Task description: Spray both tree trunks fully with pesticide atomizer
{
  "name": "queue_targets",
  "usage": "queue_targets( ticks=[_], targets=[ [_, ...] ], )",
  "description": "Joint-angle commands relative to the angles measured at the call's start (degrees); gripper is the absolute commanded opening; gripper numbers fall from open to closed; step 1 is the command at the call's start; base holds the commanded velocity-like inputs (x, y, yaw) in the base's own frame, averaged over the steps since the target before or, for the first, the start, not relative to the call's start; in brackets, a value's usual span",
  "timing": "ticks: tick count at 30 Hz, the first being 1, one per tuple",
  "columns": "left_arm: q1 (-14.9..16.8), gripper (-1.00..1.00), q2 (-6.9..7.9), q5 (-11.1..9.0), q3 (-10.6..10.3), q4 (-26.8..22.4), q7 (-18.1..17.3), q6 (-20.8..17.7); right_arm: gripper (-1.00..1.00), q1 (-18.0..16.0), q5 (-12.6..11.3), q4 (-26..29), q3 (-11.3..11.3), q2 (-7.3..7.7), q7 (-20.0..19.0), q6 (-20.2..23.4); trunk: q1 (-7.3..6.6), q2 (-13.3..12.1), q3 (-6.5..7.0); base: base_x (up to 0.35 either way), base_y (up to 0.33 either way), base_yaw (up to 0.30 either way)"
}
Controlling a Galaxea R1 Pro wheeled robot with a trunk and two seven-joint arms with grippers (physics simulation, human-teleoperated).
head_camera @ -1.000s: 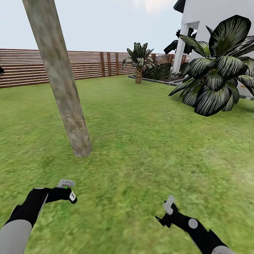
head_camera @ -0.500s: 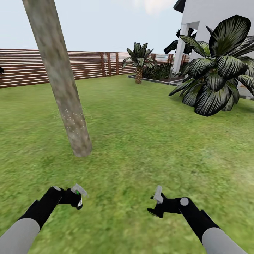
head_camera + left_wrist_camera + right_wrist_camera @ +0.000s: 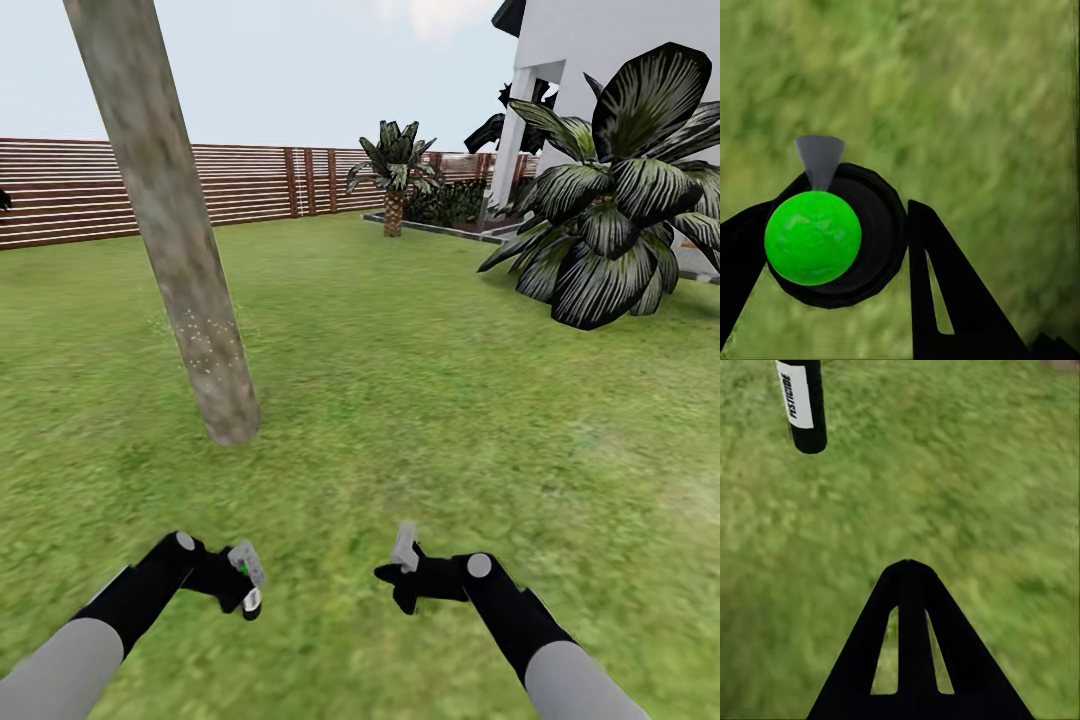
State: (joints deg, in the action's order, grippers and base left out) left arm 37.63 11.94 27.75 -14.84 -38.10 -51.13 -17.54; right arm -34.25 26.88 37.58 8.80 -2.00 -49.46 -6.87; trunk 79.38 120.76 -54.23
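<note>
Pesticide atomizer (image 3: 246,580) in left gripper (image 3: 243,585) (label visible); mottled tree trunk (image 3: 170,225) leaning

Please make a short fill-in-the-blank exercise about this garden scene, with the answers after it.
1. The left claw holds the ____.
2. The right claw is shut and holds ____.
3. The trunk bears white specks on its ____ part.
4. Behind the grass runs a red-brown slatted ____.

Answers: atomizer; nothing; lower; fence
</note>
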Motion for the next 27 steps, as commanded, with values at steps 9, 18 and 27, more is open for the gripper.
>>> queue_targets(
  ticks=[9,18,27],
  targets=[
    [0.03,-1.0,-1.83,-0.08,-0.97,-0.14,-2.13,2.99,-1.0,-0.03,0.46,1.9,3.72,-1.99,-2.56,-0.51,-0.01,0.02,-0.05,0.0,0.0,0.0],
    [0.02,-1.0,-3.89,-0.1,-5.99,-0.21,-2.48,3.12,-1.0,-0.03,0.46,2.05,3.76,-2.82,-2.57,-0.51,-0.01,0.02,-0.05,0.0,0.0,0.0],
    [0.08,-1.0,-5.42,-0.14,-6.42,-0.3,-2.4,3.04,-1.0,-0.03,0.46,2.64,3.76,-3.99,-2.57,-0.46,-0.01,0.02,-0.05,0.0,0.0,0.0]
  ],
)
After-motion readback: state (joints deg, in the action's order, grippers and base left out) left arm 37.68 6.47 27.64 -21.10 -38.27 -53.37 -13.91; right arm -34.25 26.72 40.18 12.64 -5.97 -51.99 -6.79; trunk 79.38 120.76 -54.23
